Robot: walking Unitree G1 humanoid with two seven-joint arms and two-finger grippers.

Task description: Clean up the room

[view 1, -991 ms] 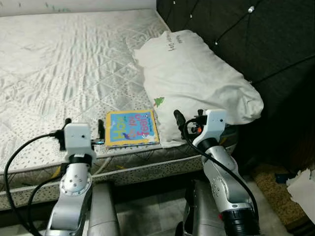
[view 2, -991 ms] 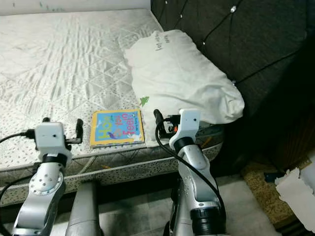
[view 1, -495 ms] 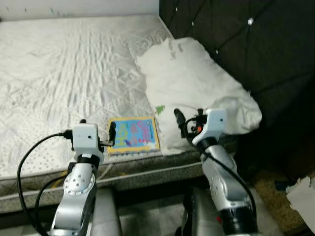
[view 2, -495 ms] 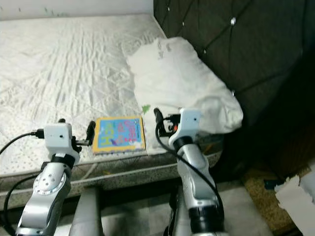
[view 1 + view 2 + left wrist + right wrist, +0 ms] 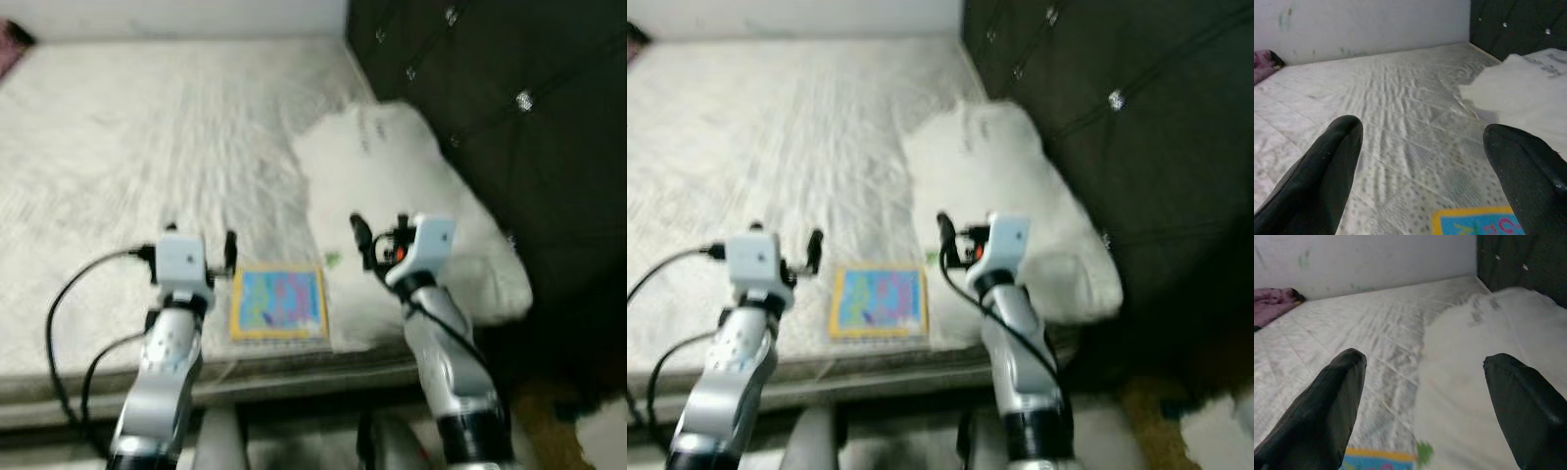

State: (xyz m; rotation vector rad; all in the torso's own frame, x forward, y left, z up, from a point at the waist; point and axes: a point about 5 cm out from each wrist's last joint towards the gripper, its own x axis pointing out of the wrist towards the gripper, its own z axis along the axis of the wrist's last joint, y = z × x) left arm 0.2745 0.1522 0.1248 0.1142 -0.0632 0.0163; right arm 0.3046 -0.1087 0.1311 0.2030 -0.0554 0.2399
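A colourful picture book [image 5: 279, 302] lies flat near the front edge of the white mattress [image 5: 147, 147]. A large white pillow [image 5: 411, 206] rests to its right, against the dark headboard. My left gripper [image 5: 201, 240] hovers open just left of the book's far corner; the book's corner [image 5: 1474, 223] lies under its fingers. My right gripper [image 5: 380, 233] is open above the pillow's near edge, to the right of the book [image 5: 1381, 461], with nothing between its fingers. The head views are blurred.
A dark tufted headboard [image 5: 490, 98] rises along the right side of the bed. A pale wall [image 5: 1361, 22] runs behind the mattress. A pink cloth [image 5: 1273, 301] lies at the far left corner of the bed.
The whole view has shifted toward the far side of the bed and turned blurry. Relative to the book, both grippers now reach farther out over the mattress. Both stay open.
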